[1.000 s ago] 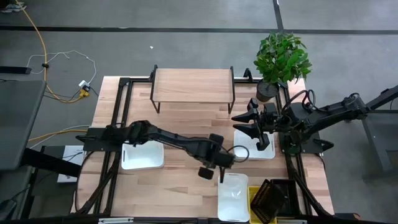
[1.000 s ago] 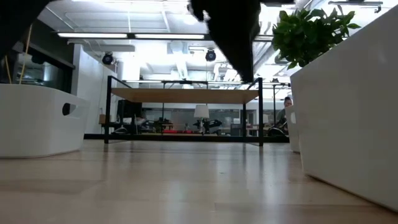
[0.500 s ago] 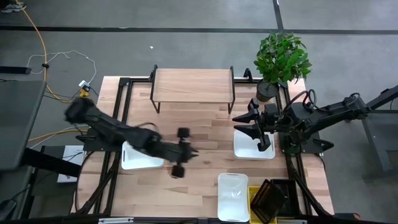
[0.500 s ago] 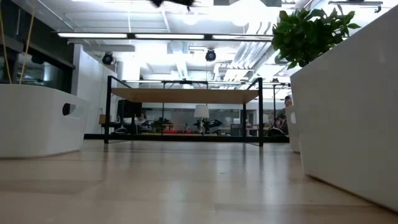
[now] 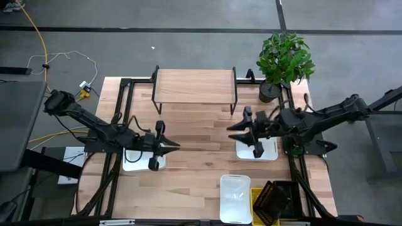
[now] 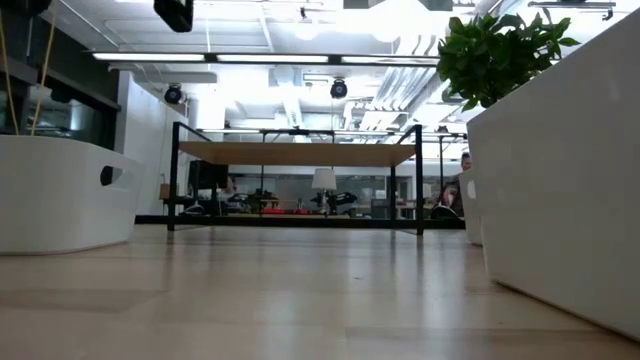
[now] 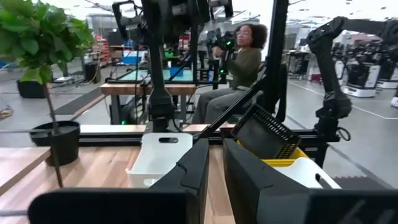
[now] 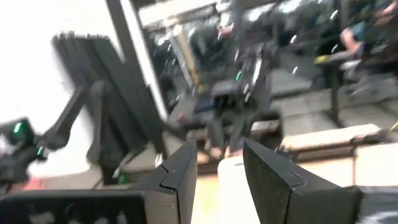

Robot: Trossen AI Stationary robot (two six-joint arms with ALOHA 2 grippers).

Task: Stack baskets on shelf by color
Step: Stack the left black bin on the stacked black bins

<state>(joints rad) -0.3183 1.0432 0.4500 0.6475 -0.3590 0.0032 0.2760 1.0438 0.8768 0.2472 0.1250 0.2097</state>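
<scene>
The left claw (image 5: 164, 145) has swung back from the near white basket (image 5: 235, 198) to the left one (image 5: 143, 158), fingers slightly parted, empty; the shelf (image 5: 195, 85) is still bare.

Right wrist view motion-blurred; white basket (image 5: 271, 204) cut off by frame edge.

The left gripper (image 5: 164, 145) hovers over the table's left side, fingers slightly parted. The right gripper (image 5: 242, 134) hangs at the right, arm reaching inward, fingers apart.
</scene>
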